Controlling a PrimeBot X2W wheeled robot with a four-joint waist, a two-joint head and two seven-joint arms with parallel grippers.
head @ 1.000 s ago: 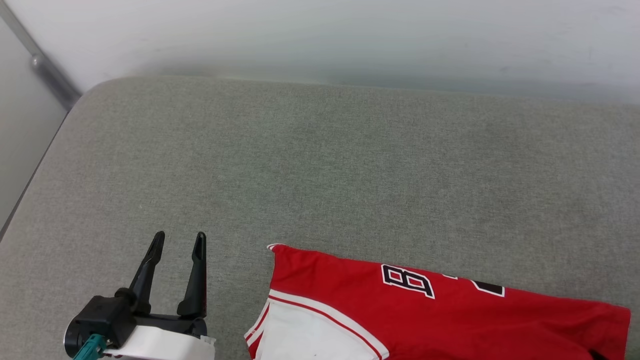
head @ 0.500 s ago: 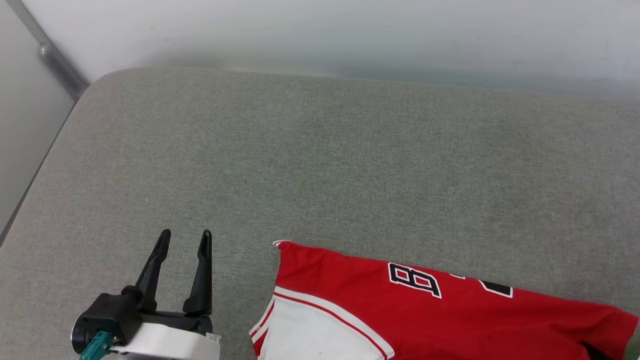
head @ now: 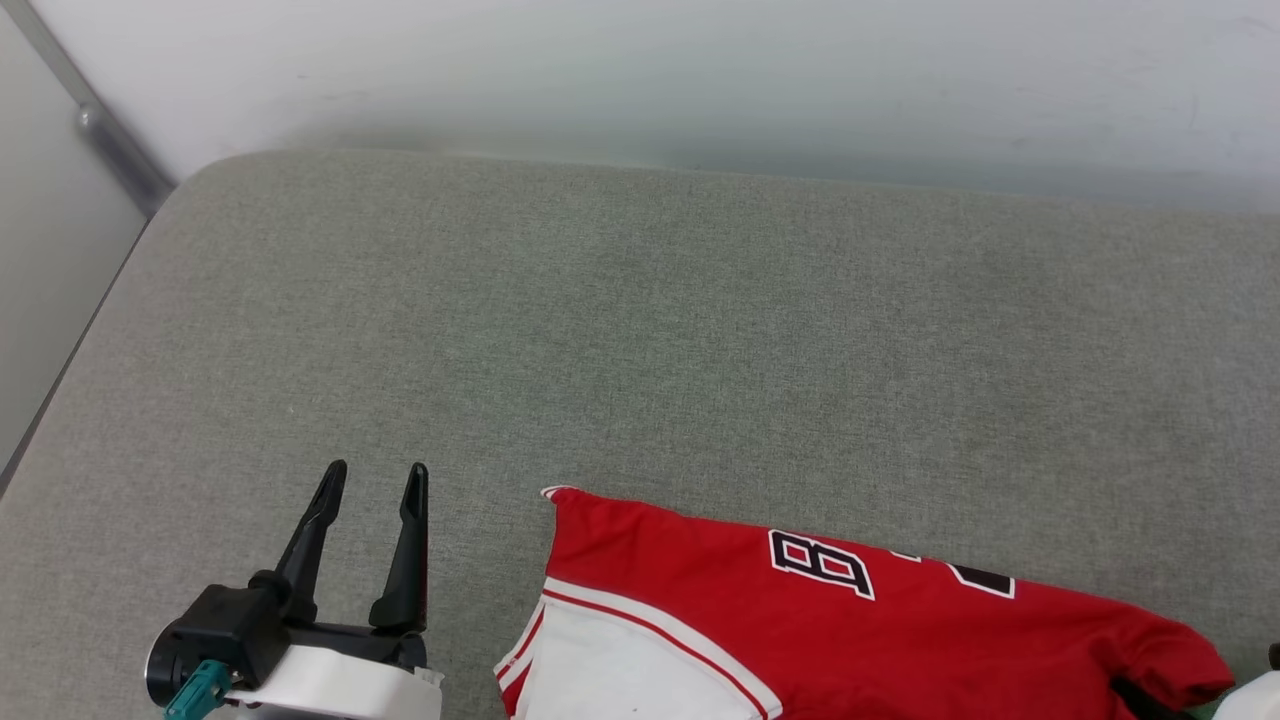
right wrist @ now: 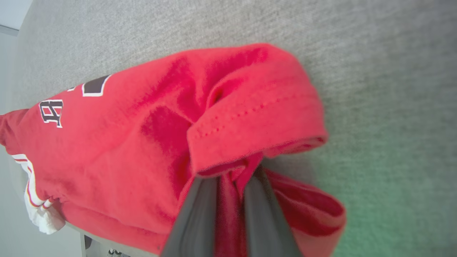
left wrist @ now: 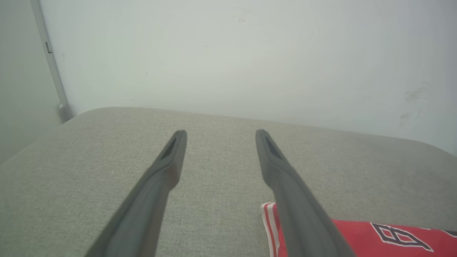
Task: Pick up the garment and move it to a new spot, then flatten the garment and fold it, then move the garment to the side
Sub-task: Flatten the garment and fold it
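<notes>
The garment [head: 700, 590] is a red shirt with a white sleeve and black-and-white lettering. It lies on the grey cushion [head: 640, 330] at the front right, its right end bunched up. In the right wrist view my right gripper [right wrist: 232, 176] is shut on a fold of the garment [right wrist: 125, 142] near its hem, with red cloth pinched between the fingers [right wrist: 200, 214]. My left gripper [head: 378, 470] hovers open and holds nothing, left of the shirt's corner. In the left wrist view that gripper [left wrist: 220, 134] points toward the wall, and the garment [left wrist: 375, 237] shows at the lower right.
A pale wall [head: 640, 70] runs along the cushion's far edge. A grey vertical rail [head: 110, 150] stands at the back left corner, where the cushion rounds off. Bare cushion stretches behind and left of the shirt.
My right gripper has shut on the garment's right end, which now bunches and curls up. The head camera shifted slightly. The left gripper stays open in place.
</notes>
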